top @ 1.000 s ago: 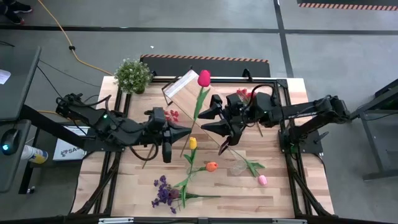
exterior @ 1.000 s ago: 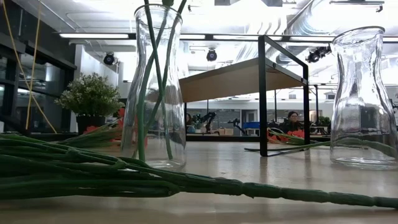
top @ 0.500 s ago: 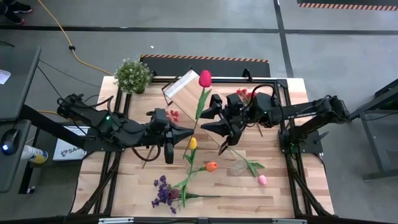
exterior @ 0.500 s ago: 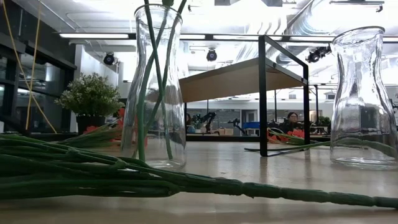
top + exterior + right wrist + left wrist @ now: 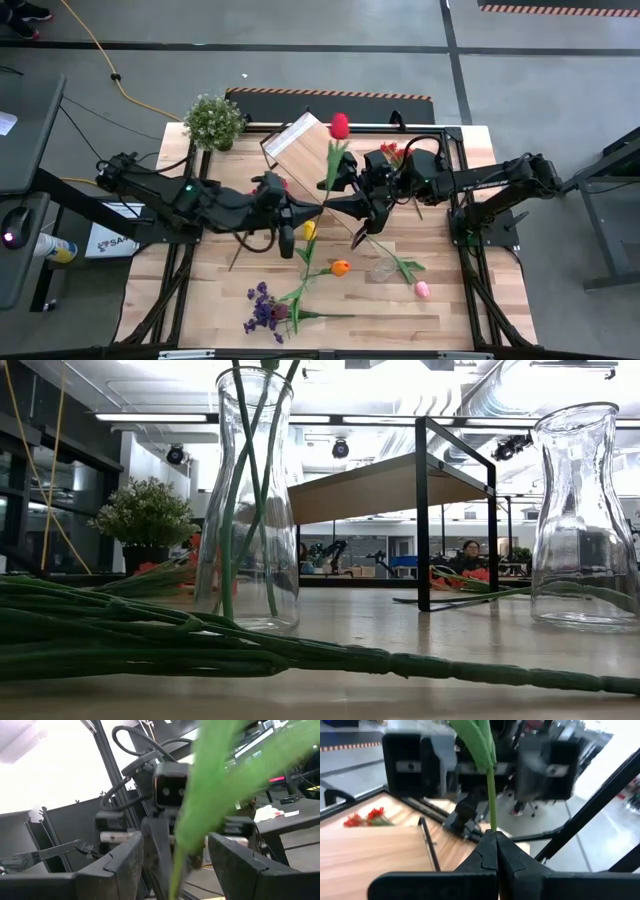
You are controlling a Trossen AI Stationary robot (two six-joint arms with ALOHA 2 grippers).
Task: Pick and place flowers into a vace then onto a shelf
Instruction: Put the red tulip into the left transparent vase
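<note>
The left pincer (image 5: 490, 836) is clenched on the green stem (image 5: 491, 795) of the red tulip (image 5: 339, 125), which rises straight out from between its closed tips. Over the last second this arm has carried the flower sideways toward the other arm, and the bloom has shifted with it. The stem now stands just ahead of the left tips, inside the right pincer (image 5: 175, 840). That one faces the left head-on, its fingers released and standing apart on either side of the stem and leaf, with no visible pressure on either.

I judge this a hand-over set up but not completed: only the left arm holds the tulip until the right one closes.

On the table (image 5: 230, 290) below and behind the left pincer stand the yellow tulip (image 5: 310, 230) and orange tulip (image 5: 341, 267), already in a glass vase. Farther off stands an empty vase (image 5: 585, 520). Beyond both is the shelf (image 5: 380, 485), bare as far as the low view shows, so most of the task remains.
</note>
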